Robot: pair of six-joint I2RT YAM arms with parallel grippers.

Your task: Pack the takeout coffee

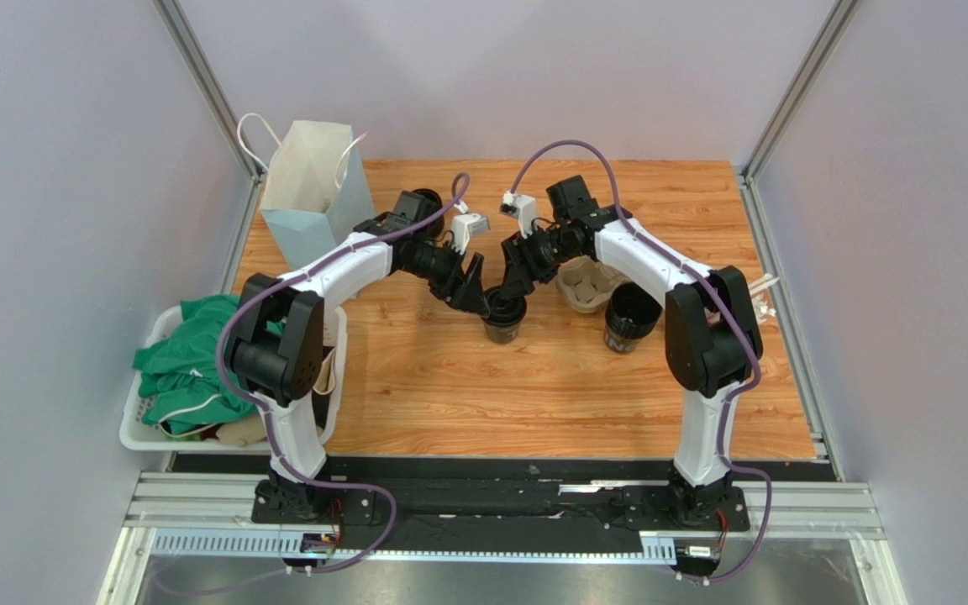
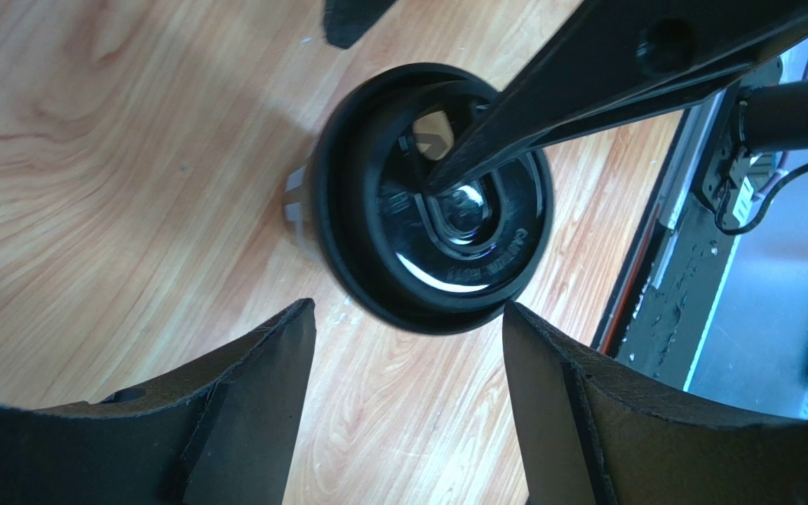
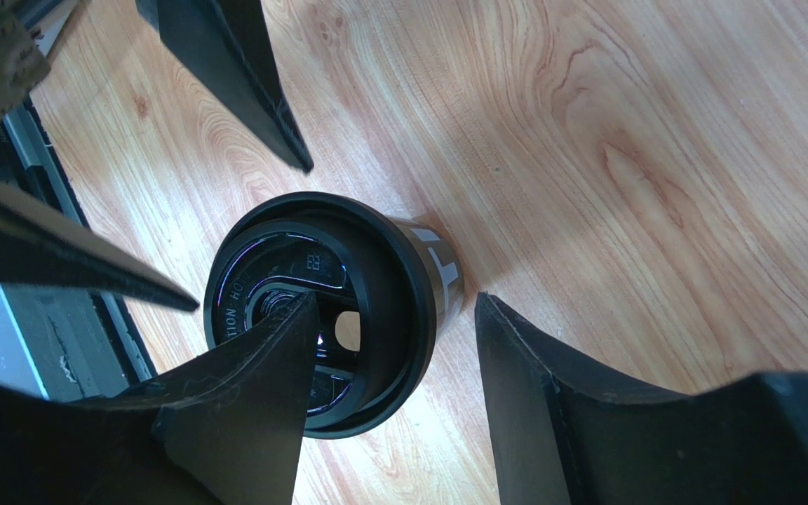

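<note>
while both gape, right claw [image 3: 396,307] straddles coffee cup [image 3: 271,263] rim; left claw [image 2: 408,307] just short.

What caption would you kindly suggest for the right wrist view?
Right gripper open astride the rim of the lidded black coffee cup.

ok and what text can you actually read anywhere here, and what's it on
"CAUTION HOT": raised letters on the takeout coffee lid, partly hidden in the right wrist view.
Too small to read: the small raised code on that lid.
No print shows on the paper bag.
</note>
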